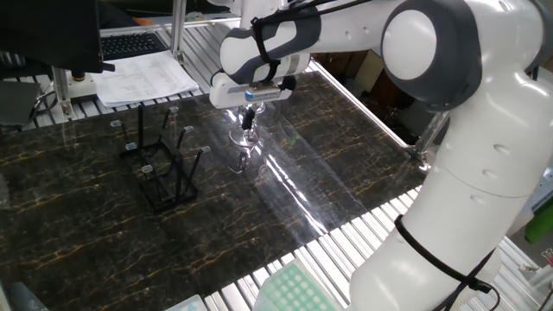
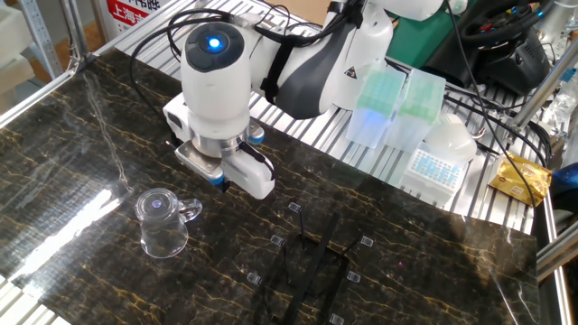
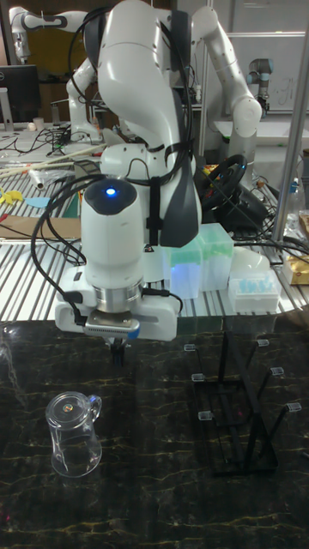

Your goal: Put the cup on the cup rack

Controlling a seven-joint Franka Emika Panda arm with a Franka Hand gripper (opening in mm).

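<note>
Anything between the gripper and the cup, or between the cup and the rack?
Nothing visible. The gripper hangs above the marble tabletop, beside the glass cup, with bare surface between them. The stretch from the cup to the black wire cup rack is also bare.
</note>
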